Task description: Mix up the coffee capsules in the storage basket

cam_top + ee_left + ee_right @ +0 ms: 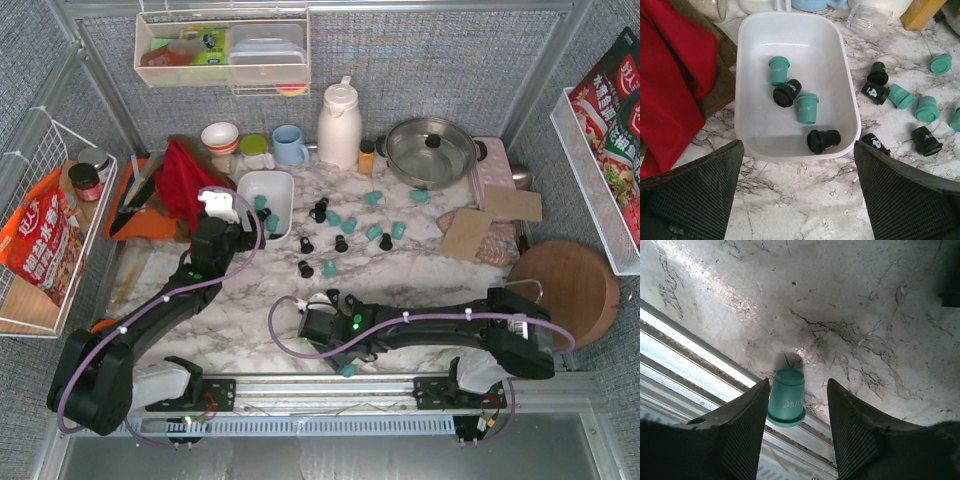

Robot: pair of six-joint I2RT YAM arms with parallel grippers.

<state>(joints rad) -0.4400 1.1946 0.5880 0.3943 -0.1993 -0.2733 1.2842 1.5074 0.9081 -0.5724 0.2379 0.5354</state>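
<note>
The right tool [798, 385] has its two sides apart, with one teal capsule [787, 399] in the gap. This capsule is far from the storage basket [849, 95], down at the near edge of the desk [865, 315], right by the metal rail [695, 340]. I think the job now is to grab it. The capsule sits closer to one side of the tool, so the tool should shift over a bit. Then it should close slowly on the middle of the cup. A hard squeeze could make the capsule pop out and fall off the edge.

The left tool [797, 145] is wide apart and holds nothing. It hangs over the near end of the basket.

Inside the basket lie four coffee capsules [806, 107], two teal and two black. Many more lie on the desk just right of the basket.

The capsules are small, smooth plastic cups with a lip at one end, so they roll easily. The basket is shiny white, with round corners and low walls. The desk looks like smooth marble. The tool's pads are black and bumpy.
</note>
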